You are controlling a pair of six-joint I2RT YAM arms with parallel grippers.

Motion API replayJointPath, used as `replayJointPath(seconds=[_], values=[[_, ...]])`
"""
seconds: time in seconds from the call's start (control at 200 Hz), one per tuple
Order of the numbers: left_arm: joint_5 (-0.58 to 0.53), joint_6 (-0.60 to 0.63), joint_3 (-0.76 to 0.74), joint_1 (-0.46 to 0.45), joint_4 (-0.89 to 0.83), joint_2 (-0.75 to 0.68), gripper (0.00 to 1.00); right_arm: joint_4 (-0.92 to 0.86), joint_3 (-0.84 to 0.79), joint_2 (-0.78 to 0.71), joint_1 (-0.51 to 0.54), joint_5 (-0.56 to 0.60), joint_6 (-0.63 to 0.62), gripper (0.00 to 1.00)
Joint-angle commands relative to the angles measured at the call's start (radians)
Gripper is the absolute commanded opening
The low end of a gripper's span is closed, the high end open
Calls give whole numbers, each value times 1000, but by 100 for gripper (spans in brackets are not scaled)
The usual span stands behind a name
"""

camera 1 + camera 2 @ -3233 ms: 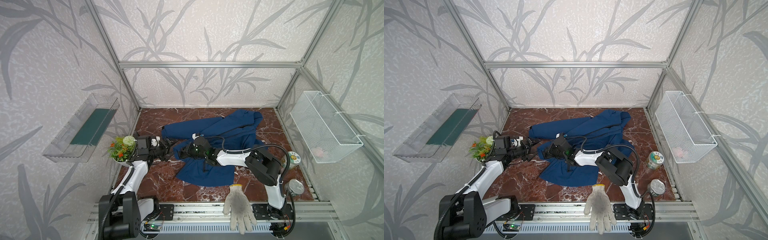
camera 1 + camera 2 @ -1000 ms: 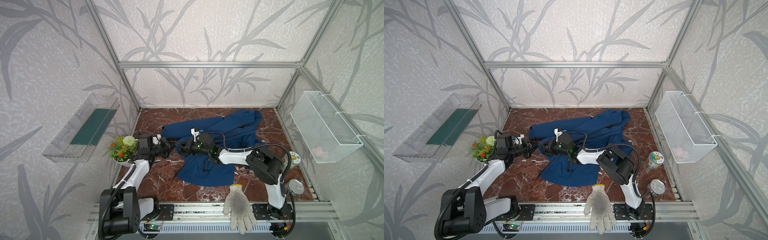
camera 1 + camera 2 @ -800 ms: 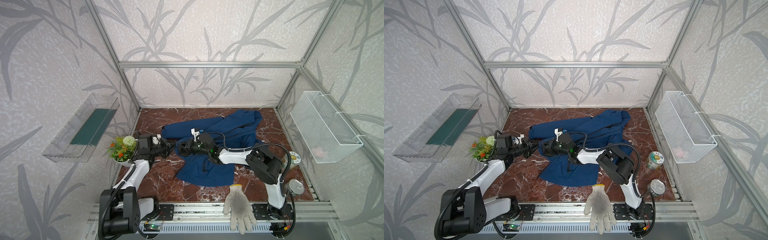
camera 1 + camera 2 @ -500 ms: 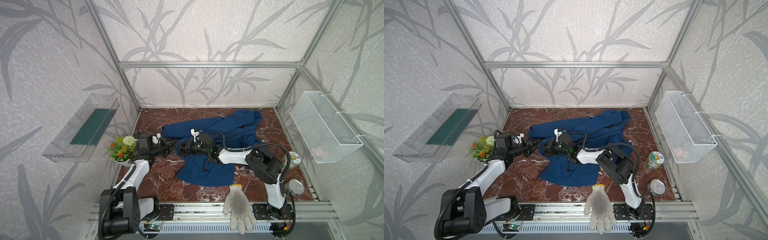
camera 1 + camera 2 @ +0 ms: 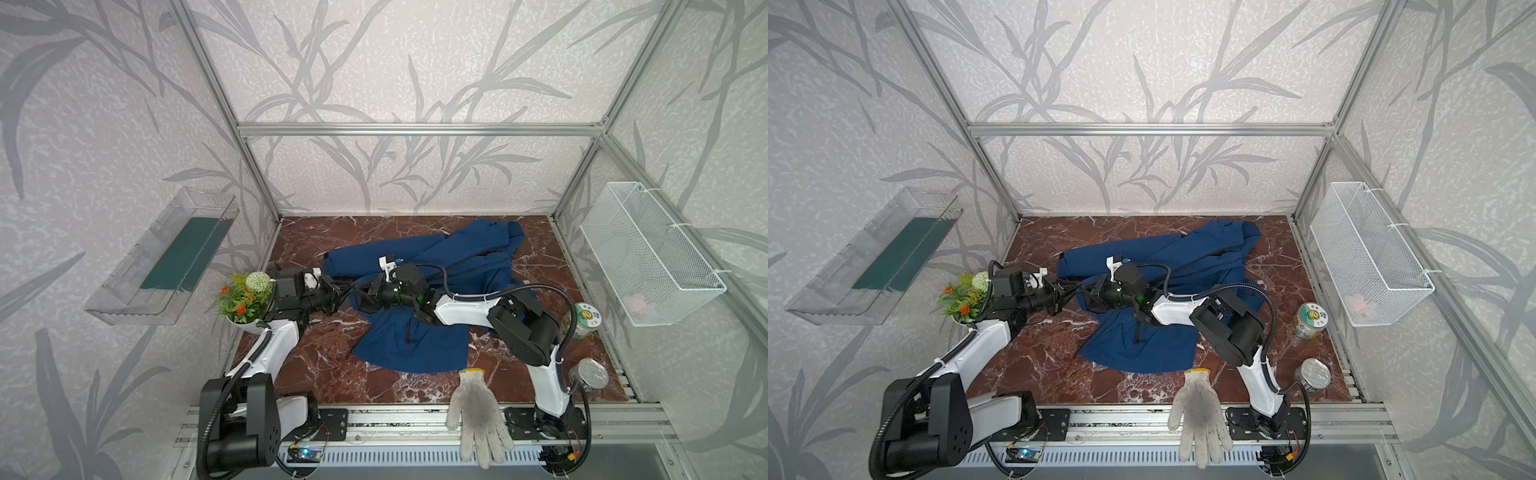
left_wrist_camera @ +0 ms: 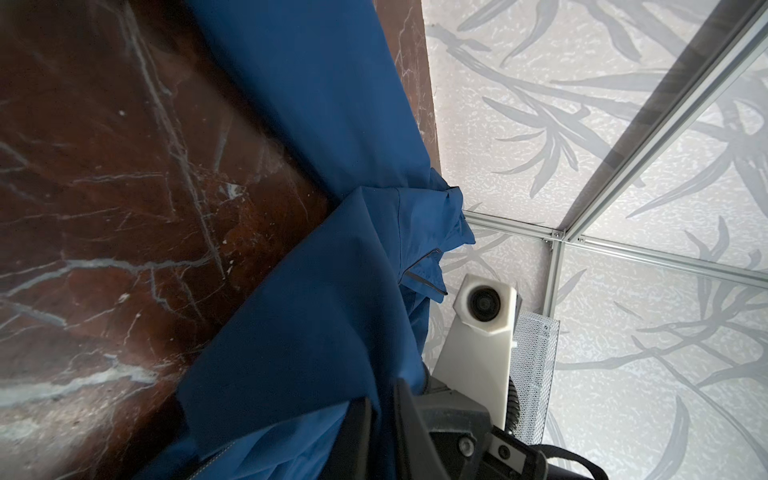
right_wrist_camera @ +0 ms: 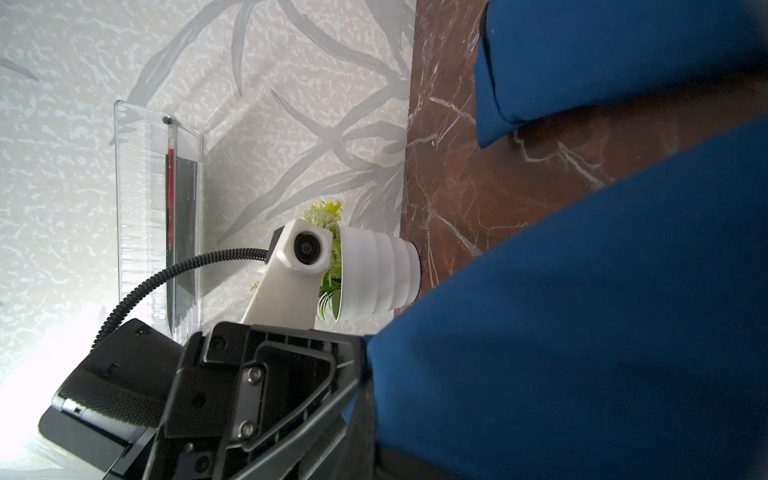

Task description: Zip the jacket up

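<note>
The jacket (image 5: 415,345) lies crumpled on the surface (image 5: 316,374). At its edge nearest the plant (image 5: 241,295) the left jaws are clamped on blue cloth and the right jaws are closed too, probably on the same hem (folds hide the tips). I'd say it's lining up the zipper ends; next, seat the pin in the slider.

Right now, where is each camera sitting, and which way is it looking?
Top views: two side-by-side eyes high above the front rail, looking down on the jacket; left arm, right arm, left pincer and right pincer show.
Left wrist: on the left arm, looking over the jacket at the right arm's camera.
Right wrist: on the right arm, looking past the jacket at the left arm's camera and plant pot.
Shared: every view shows the jacket; the wrist cameras face each other.
</note>
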Motion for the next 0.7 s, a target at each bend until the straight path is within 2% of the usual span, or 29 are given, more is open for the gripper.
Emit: replayJointPath(seconds=[0.0, 0.045, 0.13, 0.235, 0.285, 0.44, 0.55, 0.665, 0.695], values=[[28, 20, 0, -5, -15, -14, 5, -12, 17, 12, -6, -14, 4, 0], [24, 35, 2, -4, -34, -15, 0, -18, 19, 9, -8, -16, 1, 0], [19, 60, 6, -4, -68, -20, 0, -37, 18, -6, -11, -16, -13, 0], [15, 92, 14, -5, -113, -26, 0, -107, 16, -46, -14, -9, -49, 35], [10, 118, 24, -3, -147, -27, 0, -150, 3, -75, -12, 9, -63, 44], [-18, 206, 76, 2, -264, -30, 0, -280, -78, -176, 7, 67, -80, 51], [-44, 262, 113, 19, -308, -14, 0, -484, -98, -254, 52, 139, -110, 51], [-41, 277, 133, 46, -302, 14, 0, -732, -85, -324, 117, 269, -114, 51], [-44, 282, 137, 55, -302, 21, 0, -794, -76, -335, 167, 307, -112, 53]])
